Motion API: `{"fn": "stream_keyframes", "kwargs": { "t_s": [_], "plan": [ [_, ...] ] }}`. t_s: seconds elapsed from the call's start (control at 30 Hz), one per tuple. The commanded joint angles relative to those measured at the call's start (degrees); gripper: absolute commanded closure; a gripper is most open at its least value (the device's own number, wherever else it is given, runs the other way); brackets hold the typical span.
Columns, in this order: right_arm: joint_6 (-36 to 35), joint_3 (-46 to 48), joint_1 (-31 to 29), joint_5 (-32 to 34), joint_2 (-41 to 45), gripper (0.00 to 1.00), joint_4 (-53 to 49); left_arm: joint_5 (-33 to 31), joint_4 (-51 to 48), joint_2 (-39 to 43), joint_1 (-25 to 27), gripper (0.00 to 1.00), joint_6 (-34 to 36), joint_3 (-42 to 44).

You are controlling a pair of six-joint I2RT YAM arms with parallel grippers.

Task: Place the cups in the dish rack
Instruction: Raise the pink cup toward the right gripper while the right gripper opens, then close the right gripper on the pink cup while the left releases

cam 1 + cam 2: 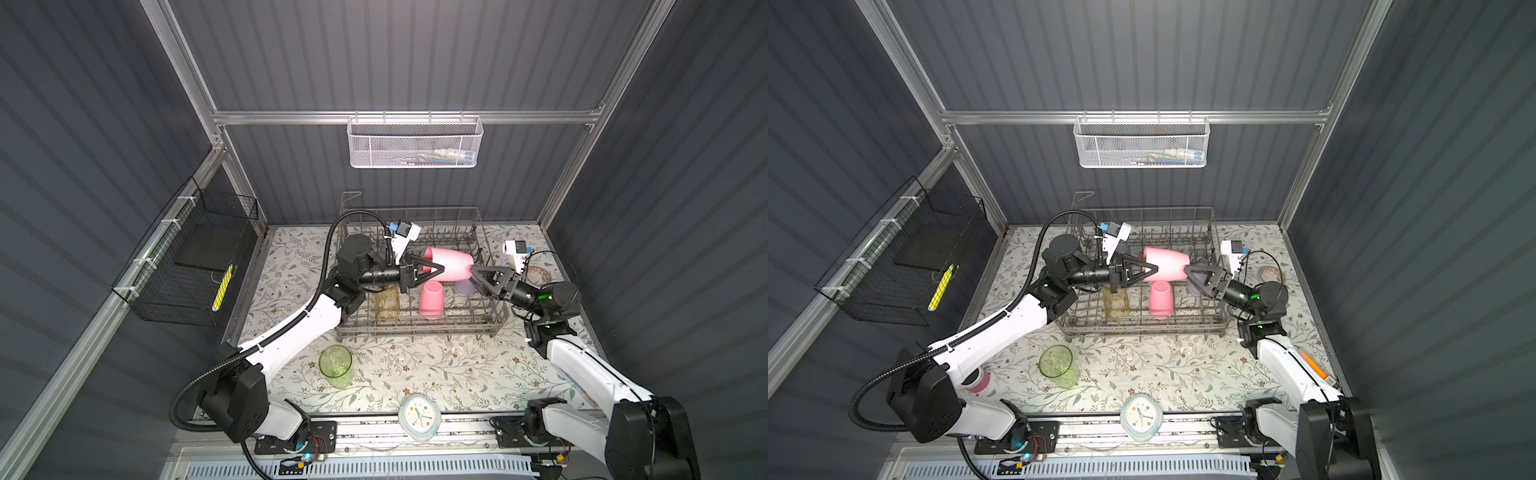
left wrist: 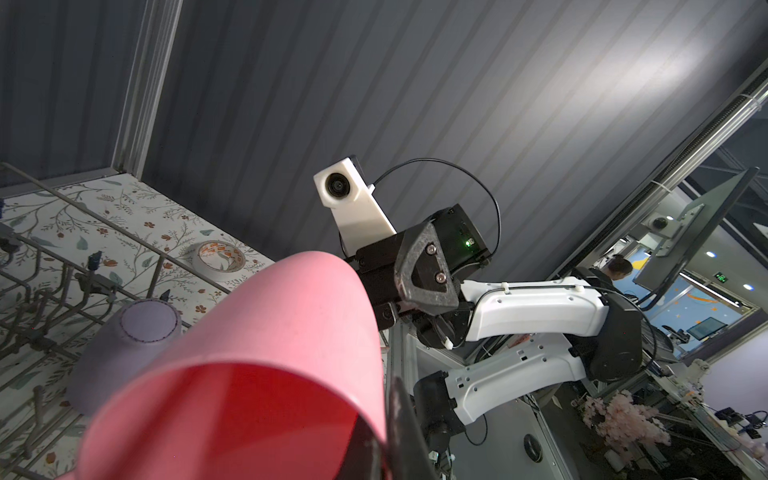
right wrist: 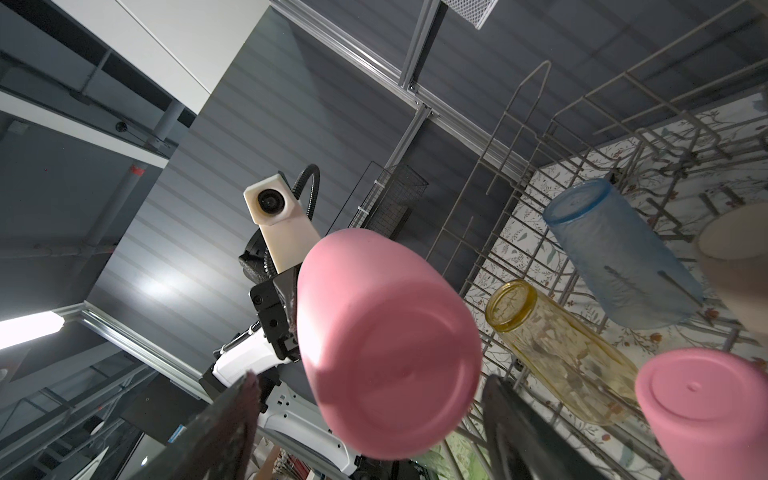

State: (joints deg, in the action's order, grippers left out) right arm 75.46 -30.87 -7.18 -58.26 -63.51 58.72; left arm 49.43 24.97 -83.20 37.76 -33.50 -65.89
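Left hand [image 1: 440, 269] is clamped on the rim of an opaque pink plastic tumbler [image 1: 453, 262]. One finger is inside the mouth and one outside, and the tumbler lies on its side in the air above the large grey wire dish rack [image 1: 415, 330]. Right hand [image 1: 473, 273] faces it from the other end, fingers spread wide on either side of the closed base. In the right wrist view neither finger appears to touch it.

Inside the rack, base-up, sit a second pink tumbler [image 1: 431, 299], a translucent yellow tumbler [image 1: 386, 305] and a lavender tumbler [image 1: 465, 286]. The right wrist view adds a tilted translucent blue tumbler [image 3: 619, 257] and the edge of a beige tumbler [image 3: 735, 257]. A translucent green tumbler [image 1: 336, 365] stands mouth-up on the floral worktop [image 1: 436, 365], outside the rack.

The weak point looks to be the grip, a thin pinch on one wall with the whole body hanging out sideways. If the right hand closes off-centre, it could lever the tumbler out of that pinch. The smooth, tapering base might also slide out from between its fingers. Either way the tumbler would fall onto those below and could topple them. The lavender one, just under the right hand, risks a knock on any descent.
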Motion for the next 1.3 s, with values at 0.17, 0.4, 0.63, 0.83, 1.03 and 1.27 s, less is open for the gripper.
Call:
{"fn": "stream_keyframes", "kwargs": {
  "t_s": [0.17,0.4,0.63,0.83,1.03,1.27],
  "plan": [
    [-3.4,-3.3,-2.5,-1.0,-0.2,0.15,-1.7,3.4,2.9,-1.0,-0.4,1.0,-1.4,0.0],
    [-2.6,-4.5,-3.5,-0.9,-3.5,0.16,-0.1,4.3,2.7,-1.3,-0.4,1.0,-1.3,0.6],
    [-1.8,-5.5,-5.0,-1.4,-5.6,0.18,2.1,5.5,2.0,-2.3,-0.4,1.0,-1.2,0.1],
    [-1.9,-5.7,-5.5,-1.4,-5.8,0.22,2.5,5.5,1.2,-2.5,-0.4,1.0,-0.5,0.1],
    [-1.8,-5.2,-5.5,-1.2,-5.7,0.3,3.3,5.6,0.7,-2.6,-0.4,0.96,-0.2,0.0],
    [-2.4,-4.8,-5.2,-0.5,-5.1,0.39,2.6,4.2,-2.6,-0.1,-0.4,0.77,2.6,0.3]
  ]
}}
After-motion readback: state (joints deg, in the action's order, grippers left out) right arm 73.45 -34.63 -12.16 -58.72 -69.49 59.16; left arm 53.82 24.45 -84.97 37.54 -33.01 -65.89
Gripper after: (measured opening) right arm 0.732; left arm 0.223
